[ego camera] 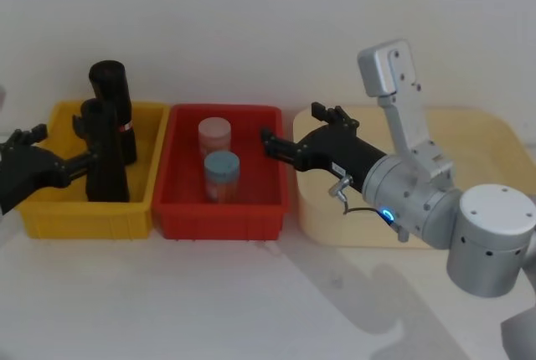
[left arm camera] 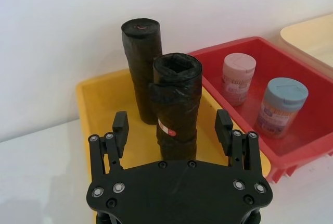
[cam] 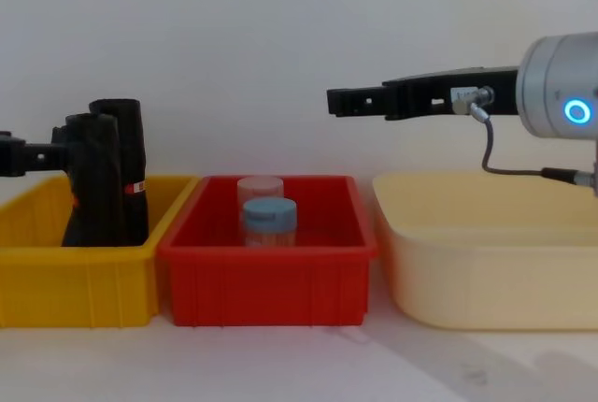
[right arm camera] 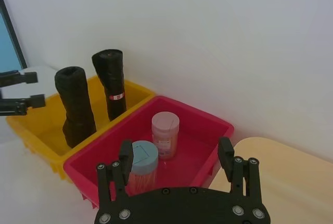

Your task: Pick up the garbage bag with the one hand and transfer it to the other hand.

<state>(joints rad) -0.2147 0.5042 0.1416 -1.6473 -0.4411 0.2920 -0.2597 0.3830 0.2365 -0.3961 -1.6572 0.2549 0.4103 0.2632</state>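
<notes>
Two black rolls stand upright in the yellow bin. The nearer one is the garbage bag; a small red-and-white sticker shows on it in the left wrist view. My left gripper is open and level with the bag, fingertips just short of its sides. The other roll stands behind, by the wall. My right gripper, on the blue-ringed arm, hovers open and empty above the red bin's right edge.
The red bin beside the yellow one holds a pink-lidded jar and a blue-lidded jar. A cream tray lies to the right, under the right arm. A white wall stands close behind the bins.
</notes>
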